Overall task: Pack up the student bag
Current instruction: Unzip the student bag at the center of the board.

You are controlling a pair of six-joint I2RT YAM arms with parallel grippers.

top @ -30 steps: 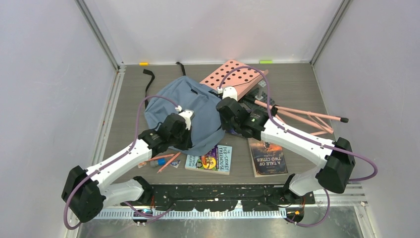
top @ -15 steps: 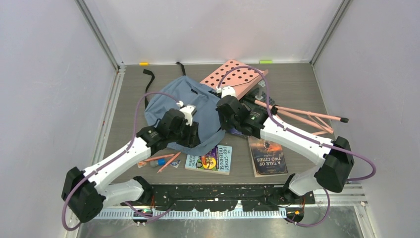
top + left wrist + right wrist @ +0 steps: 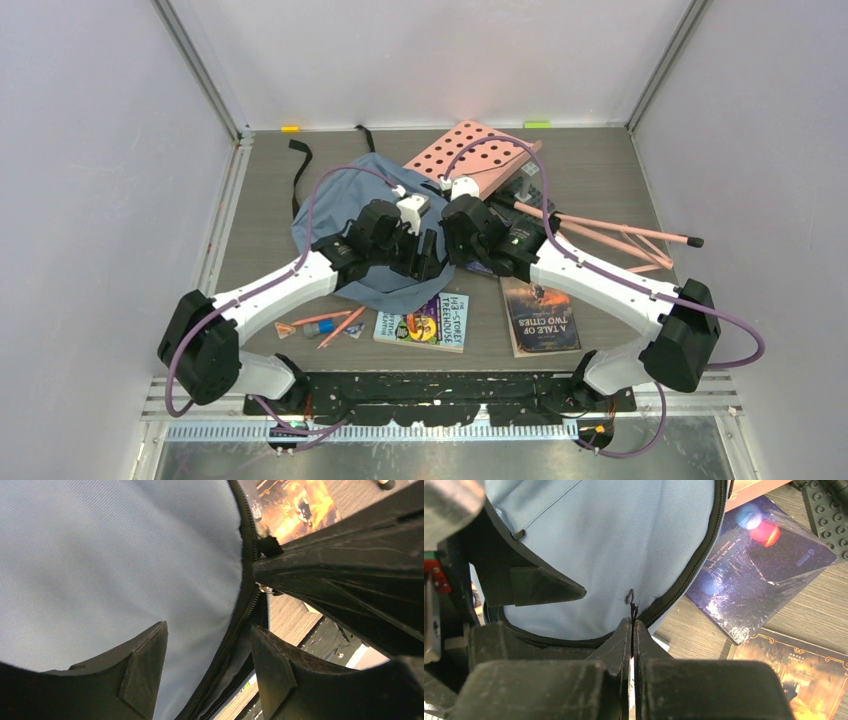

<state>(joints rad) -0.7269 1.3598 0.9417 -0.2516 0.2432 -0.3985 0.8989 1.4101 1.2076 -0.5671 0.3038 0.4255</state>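
The student bag [image 3: 335,205] is dusty-blue fabric with black zipper edging and lies in the middle of the table. My right gripper [image 3: 632,621] is shut on the bag's black zipper edge at its near right corner, with a thin black thread [image 3: 629,598] sticking out of the fabric just above the tips. My left gripper [image 3: 208,628] is open right next to it, its fingers astride the same zipper edge [image 3: 244,587], blue fabric on one side and bare table on the other. In the top view both grippers meet at the bag's right edge [image 3: 440,255].
A pink perforated board [image 3: 478,155] and pink rods [image 3: 620,235] lie behind and to the right. A dark blue book [image 3: 764,567] sits beside the bag. Two more books [image 3: 425,320] [image 3: 540,315] and pencils [image 3: 325,322] lie near the front edge.
My left arm has swung right across the bag to the right gripper, and its jaws have opened from shut. The right arm has kept its place and its grip.
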